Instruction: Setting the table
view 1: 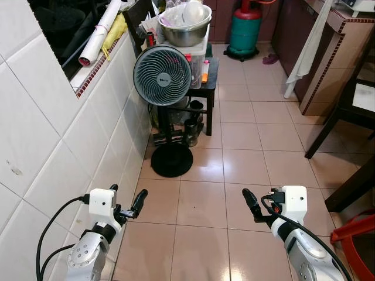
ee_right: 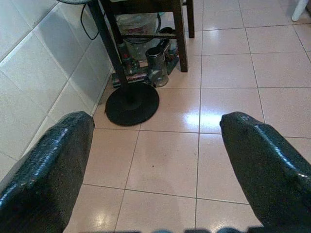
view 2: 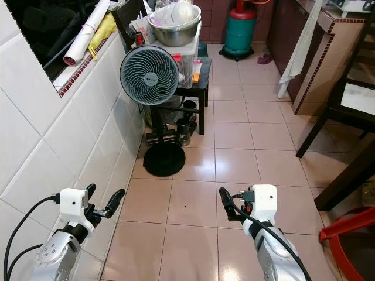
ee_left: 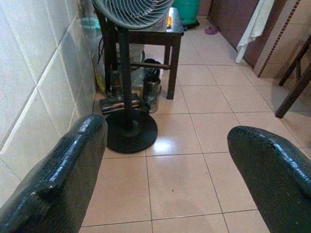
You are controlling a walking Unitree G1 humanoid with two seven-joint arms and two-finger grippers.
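Nearest the camera, the left claw (view 1: 126, 202) and the right claw (view 1: 255, 206) are held out low over the tiled floor (view 1: 234, 170), both released, each with its two black fingers (ee_left: 63, 174) spread wide and nothing between them. Close beside the left claw runs a white tiled wall (view 1: 53, 146), with a dark opening in it higher up where a white roll (view 1: 101, 30) and a yellow cloth (view 1: 114, 29) lie on the ledge. Ahead of the left claw, near the wall, stands a grey pedestal fan (view 1: 162, 75) on a round black base (view 1: 171, 160). Just behind the fan is a small dark desk (view 1: 208, 79) carrying a clear plastic box and, on top of that, a steel bowl (view 1: 185, 26) with pale items heaped in it. Under the desk sit some dark and metal containers (view 1: 191, 130). Farther off, beyond the right claw, a green gas cylinder (view 1: 245, 29) stands on the floor. To the right claw's outer side are dark furniture legs (view 1: 328, 126), a hanging white cloth (view 1: 307, 50) and a red rim (view 1: 354, 237).
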